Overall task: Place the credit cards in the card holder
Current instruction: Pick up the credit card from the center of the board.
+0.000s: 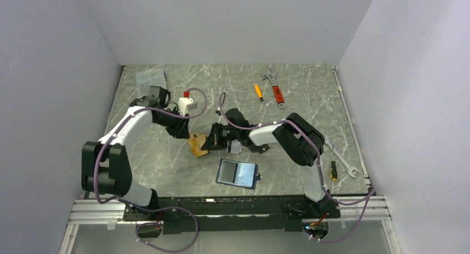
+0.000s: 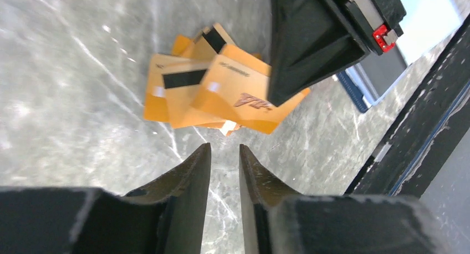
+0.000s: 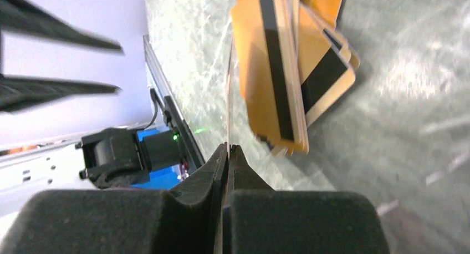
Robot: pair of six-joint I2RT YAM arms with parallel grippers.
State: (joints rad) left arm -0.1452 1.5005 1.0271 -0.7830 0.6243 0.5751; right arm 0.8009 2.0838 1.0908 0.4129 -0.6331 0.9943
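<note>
Since the orange credit cards (image 2: 188, 93), fanned mid-table just far-left of the open navy card holder (image 1: 237, 173), are thin, stiff and slick, right gripper (image 3: 228, 148) is clamped on one card's edge, left gripper (image 2: 224, 148) slightly parted, empty.

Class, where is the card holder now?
Top view: the card holder lies open on the table near its front edge, centre, right of the orange cards.

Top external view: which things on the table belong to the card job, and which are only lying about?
For the job: orange credit cards, open navy card holder.
Lying about: clear plastic box, red-handled adjustable wrench, orange screwdriver, silver spanner, small screwdriver.
</note>
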